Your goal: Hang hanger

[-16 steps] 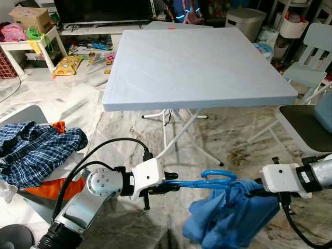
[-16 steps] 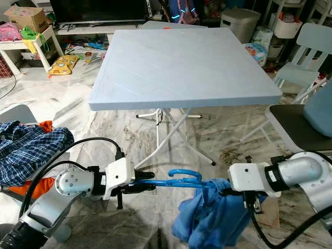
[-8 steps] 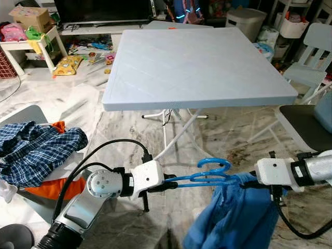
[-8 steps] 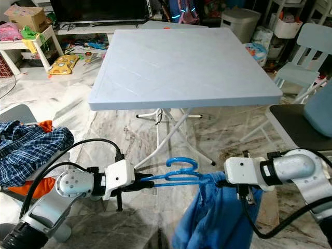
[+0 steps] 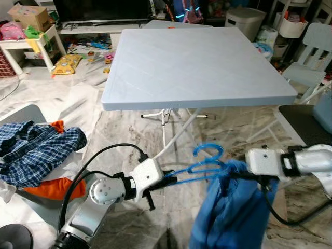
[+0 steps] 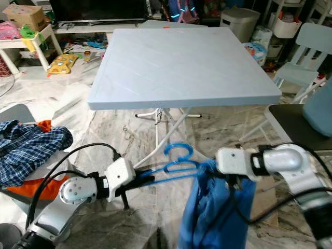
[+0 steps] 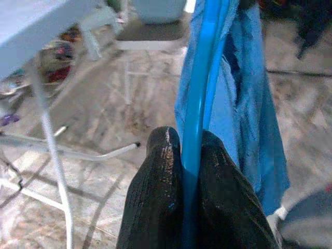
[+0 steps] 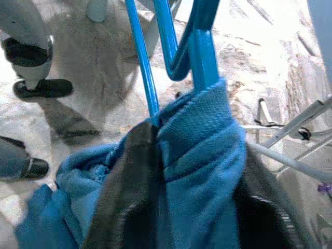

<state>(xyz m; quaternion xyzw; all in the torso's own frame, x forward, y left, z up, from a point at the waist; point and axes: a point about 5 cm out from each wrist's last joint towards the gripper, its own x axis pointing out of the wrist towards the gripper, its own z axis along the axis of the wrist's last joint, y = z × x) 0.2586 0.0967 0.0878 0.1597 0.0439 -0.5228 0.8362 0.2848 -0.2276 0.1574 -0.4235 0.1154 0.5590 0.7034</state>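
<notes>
From where I stand, the blue hanger hangs in the air between the two arms, low in front of the pale folding table, with a blue garment draped from its right end. The left gripper pinches the hanger's thin bar tight; the right gripper is clamped on the hanger's far end through bunched cloth. To do this well, I'd judge both should keep the bar level with the hook upward, so the garment doesn't slide off before a rail is reached.
</notes>
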